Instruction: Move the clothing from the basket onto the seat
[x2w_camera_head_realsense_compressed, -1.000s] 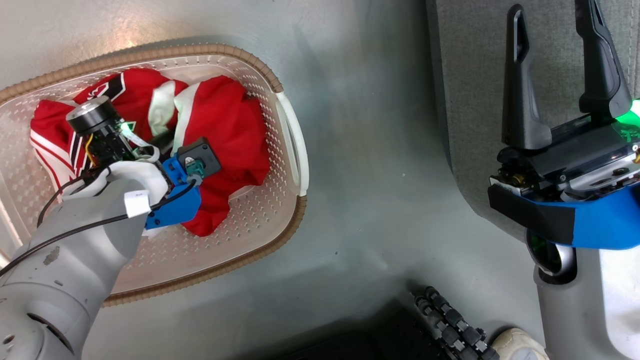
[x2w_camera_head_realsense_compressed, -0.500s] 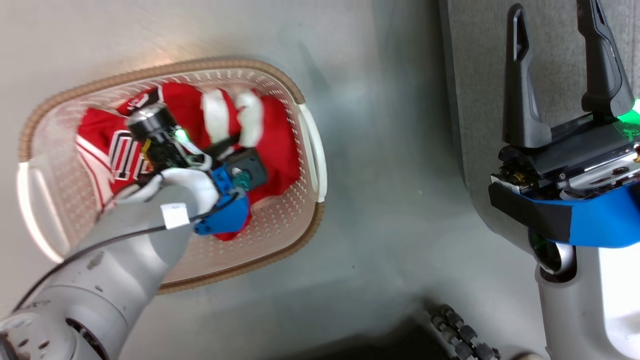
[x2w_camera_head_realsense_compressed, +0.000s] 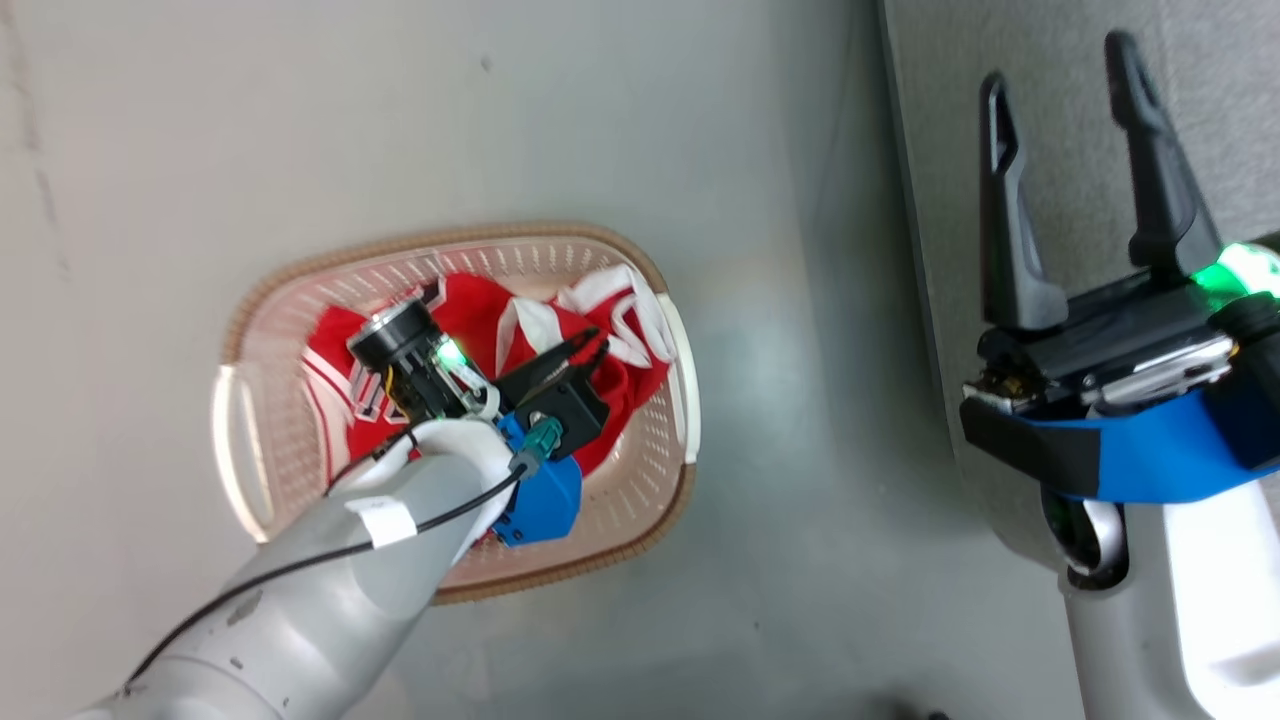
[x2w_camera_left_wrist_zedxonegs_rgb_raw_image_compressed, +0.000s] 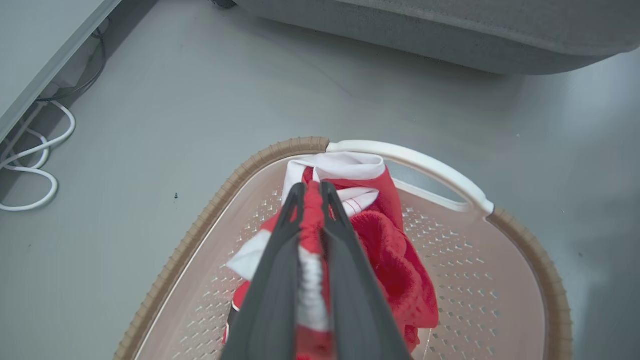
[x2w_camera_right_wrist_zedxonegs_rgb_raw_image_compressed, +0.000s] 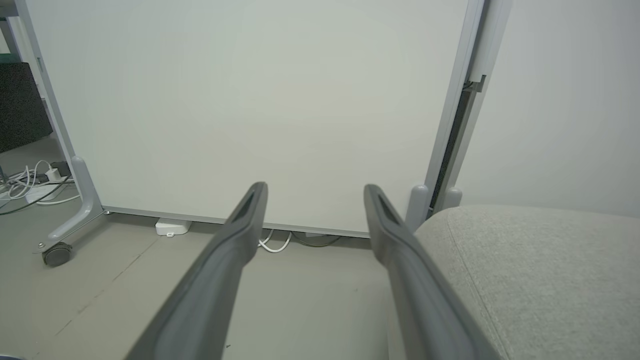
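Step in hand: the first pick, as I judged it; the left gripper (x2w_camera_left_wrist_zedxonegs_rgb_raw_image_compressed: 310, 186) was clamped on a fold of the red garment (x2w_camera_left_wrist_zedxonegs_rgb_raw_image_compressed: 395, 250), with red and white cloth pinched between its two fingers; the cloth rose in a bunch toward the fingertips, yet most of it hung inside the basket (x2w_camera_left_wrist_zedxonegs_rgb_raw_image_compressed: 250, 165), so the lift-out was not yet done
Clothing: both pieces were within the basket; the gripped garment was heaped at the basket's end nearer the seat (x2w_camera_head_realsense_compressed: 930, 250), its white band lying against the white handle (x2w_camera_left_wrist_zedxonegs_rgb_raw_image_compressed: 425, 162); the jersey (x2w_camera_head_realsense_compressed: 340, 390) lay at the basket's opposite end, partly under the left arm in the head view
Right gripper (x2w_camera_head_realsense_compressed: 1058, 70): well apart from the basket, on its seat side and over the seat's edge; its fingers stood wide apart with nothing between them
Seat: beyond the basket's handle end, with a strip of bare floor (x2w_camera_head_realsense_compressed: 780, 300) between the two
Next move calls for: a rise high enough that the trailing cloth cleared the basket's rim and handle; then a carry away from the basket across the floor strip to the seat
Risk, by my estimate: the limp tail might catch the handle or drag the jersey; the basket looked light and might shift or tip
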